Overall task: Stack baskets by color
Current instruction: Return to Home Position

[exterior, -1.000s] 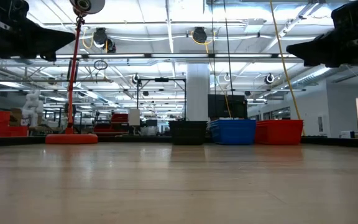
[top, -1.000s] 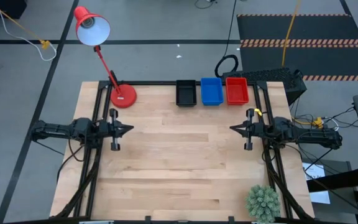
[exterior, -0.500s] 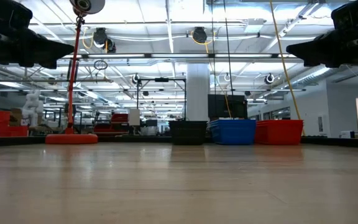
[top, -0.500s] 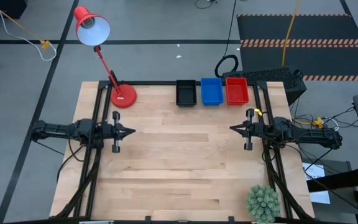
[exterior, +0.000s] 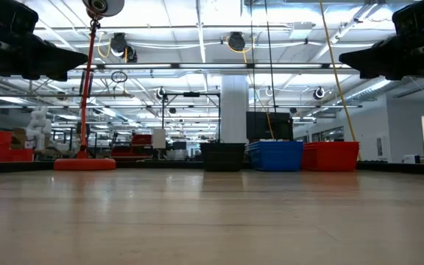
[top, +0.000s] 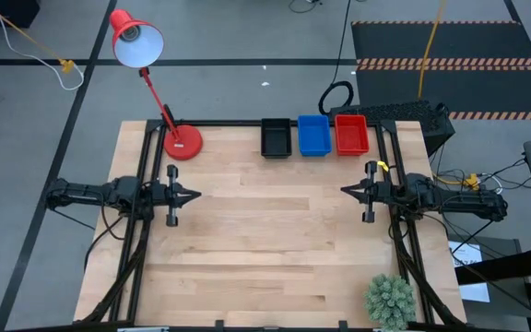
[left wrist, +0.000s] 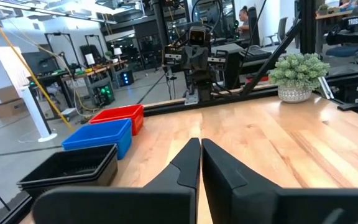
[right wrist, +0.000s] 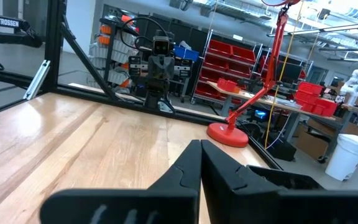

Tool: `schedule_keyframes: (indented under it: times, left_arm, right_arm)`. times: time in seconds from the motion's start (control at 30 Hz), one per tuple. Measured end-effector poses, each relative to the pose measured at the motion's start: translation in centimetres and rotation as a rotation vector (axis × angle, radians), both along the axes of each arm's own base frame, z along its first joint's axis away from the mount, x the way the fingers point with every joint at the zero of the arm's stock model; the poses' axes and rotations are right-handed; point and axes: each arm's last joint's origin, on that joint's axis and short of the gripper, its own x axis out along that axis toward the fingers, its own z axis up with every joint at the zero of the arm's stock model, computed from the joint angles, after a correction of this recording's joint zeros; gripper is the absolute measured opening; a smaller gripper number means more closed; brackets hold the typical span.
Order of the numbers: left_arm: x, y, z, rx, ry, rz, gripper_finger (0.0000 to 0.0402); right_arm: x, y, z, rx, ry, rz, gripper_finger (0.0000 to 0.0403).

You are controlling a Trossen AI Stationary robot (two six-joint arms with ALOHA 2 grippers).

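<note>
- You are looking down on a pale wooden table [top: 265,249] that is sitting on a grey workshop floor. Across it, the low view is taking in a bright open hall of racks and ceiling lights.
- Three basket piles are lining the far edge in a row, side by side: the black stack [top: 276,137], the blue stack [top: 313,135] in the middle, and the red stack [top: 351,134] nearest the right arm's side.
- Your left gripper [top: 194,195] is hovering above the table's left side. Its fingers are just parting to a bare slit and are holding nothing.
- Your right gripper [top: 344,191] is facing it from the right side, closed up and likewise empty.
- Both grippers are hanging well apart from the baskets, which are lying beyond them and between their two lines toward the far rail.
- A red desk lamp [top: 183,143] is standing with its round base on the far left corner, well clear of the black stack, its shade leaning out past the table.
- A potted plant [top: 391,300] is sitting at the near right corner.
- Bare wood is stretching between the two grippers and the baskets.
</note>
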Motion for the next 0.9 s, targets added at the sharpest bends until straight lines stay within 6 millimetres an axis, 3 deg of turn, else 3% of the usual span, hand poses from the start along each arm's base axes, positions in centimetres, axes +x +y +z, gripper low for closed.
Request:
schedule_keyframes:
  times: [0.43, 0.9]
  left_arm:
    - [0.00, 0.00, 0.00, -0.002, 0.000, 0.001, 0.0003]
    - [0.00, 0.00, -0.01, -0.002, 0.000, 0.001, 0.0030]
  right_arm:
    - [0.00, 0.00, 0.00, 0.000, 0.000, 0.000, 0.0000]
    - [0.00, 0.00, 0.00, 0.000, 0.000, 0.000, 0.0000]
